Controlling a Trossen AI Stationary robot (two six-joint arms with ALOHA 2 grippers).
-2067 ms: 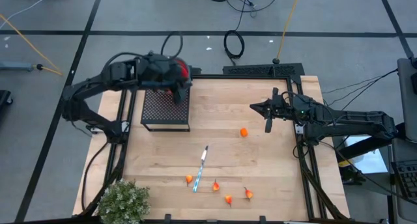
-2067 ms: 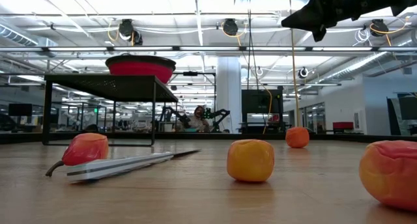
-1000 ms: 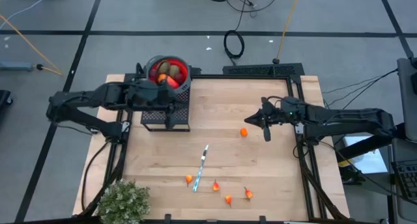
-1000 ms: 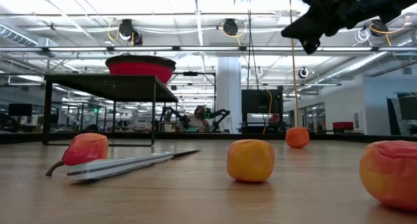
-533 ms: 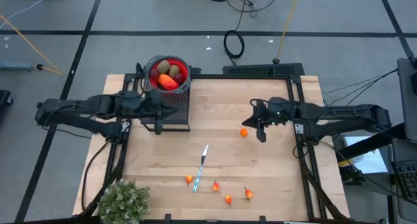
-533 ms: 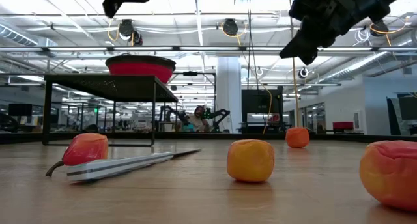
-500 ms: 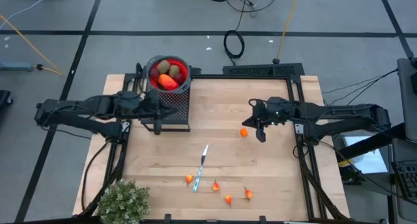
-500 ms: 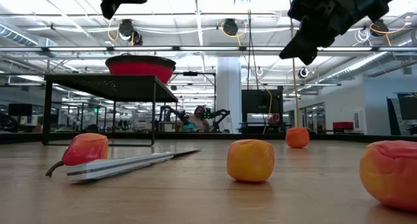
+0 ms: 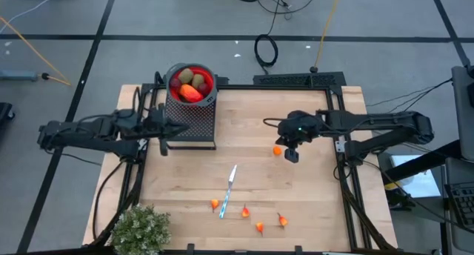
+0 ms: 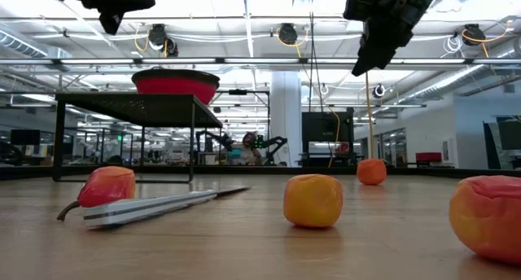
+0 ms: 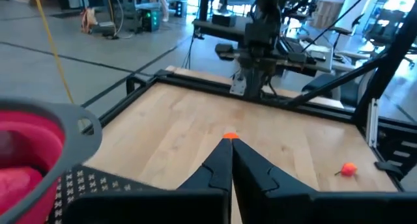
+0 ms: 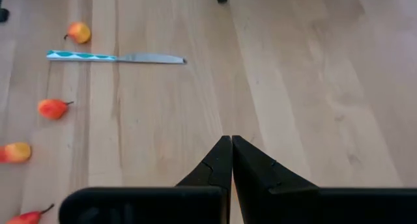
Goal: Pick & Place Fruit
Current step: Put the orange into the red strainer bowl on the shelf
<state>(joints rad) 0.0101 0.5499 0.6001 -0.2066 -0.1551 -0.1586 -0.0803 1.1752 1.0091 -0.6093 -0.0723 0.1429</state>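
High view, bowl [image 9: 208, 84]: red, on black stand, holding fruit.
Right gripper [image 9: 292, 156]: clenched, empty, just beside orange ball [image 9: 276, 150].
Left gripper [image 9: 164, 145]: clenched, beside stand.
Front edge: four small fruits [image 9: 259, 226], knife [image 9: 229, 186].

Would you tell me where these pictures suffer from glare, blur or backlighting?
Low view: bright ceiling lights backlight the right gripper into a silhouette, and the nearest fruit at the frame's edge looks soft. Left wrist view: the red bowl is blurred up close. High view: evenly lit.

Red bowl [image 9: 191, 84] of olive and orange-red fruit [image 9: 189, 87]; orange ball [image 9: 276, 150]; knife [image 9: 229, 184] handle seemingly teal-patterned; pale wooden bench [image 9: 311, 203].
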